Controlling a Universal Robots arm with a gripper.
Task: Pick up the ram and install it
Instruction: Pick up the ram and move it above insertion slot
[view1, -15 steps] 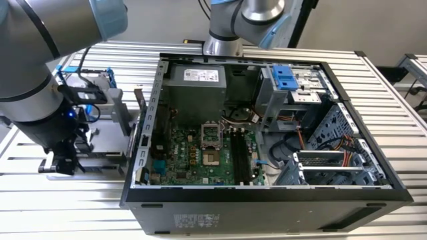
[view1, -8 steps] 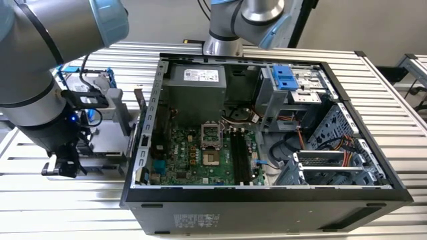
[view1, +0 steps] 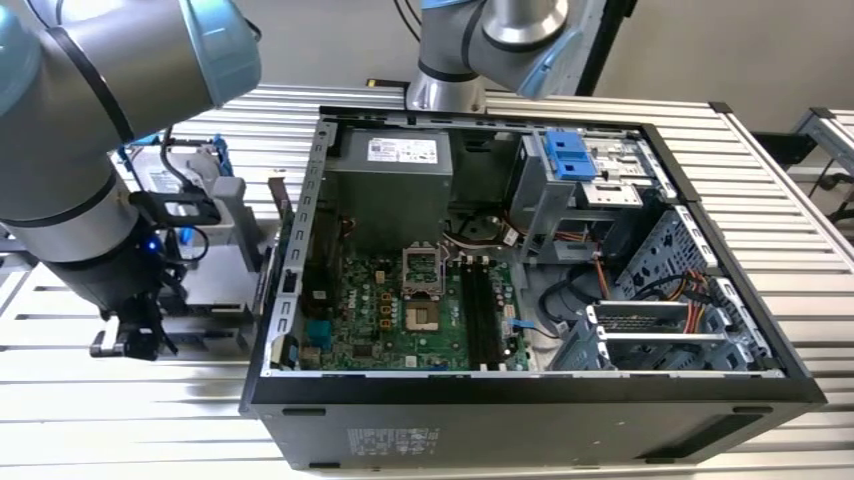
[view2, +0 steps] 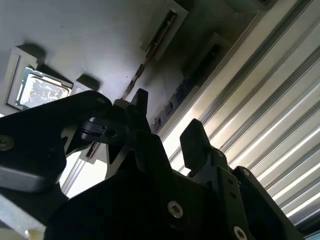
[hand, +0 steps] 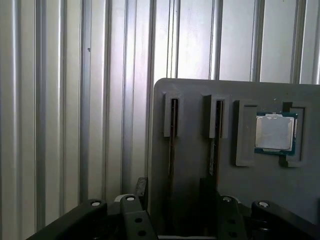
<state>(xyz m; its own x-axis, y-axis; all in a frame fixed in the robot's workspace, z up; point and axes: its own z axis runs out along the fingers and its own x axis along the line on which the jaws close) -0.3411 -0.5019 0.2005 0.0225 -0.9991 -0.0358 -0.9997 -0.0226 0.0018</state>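
Pickup stage, nothing grasped yet. At the exterior view's left: gripper (view1: 134, 338) low over the slatted table (view1: 761, 200), outside the computer case (view1: 534, 400). Fingers (view2: 192, 140) spread in the second wrist view, bare gap between. In the first wrist view: ram (hand: 173, 117) edge-on in a slot of the grey tray (hand: 192, 95), second stick (hand: 218, 119) in the next slot, processor chip (hand: 274, 132) beyond. Further right in the exterior view: memory slots (view1: 483, 310) on the board, seemingly empty. Grasp, lift and install all outstanding.
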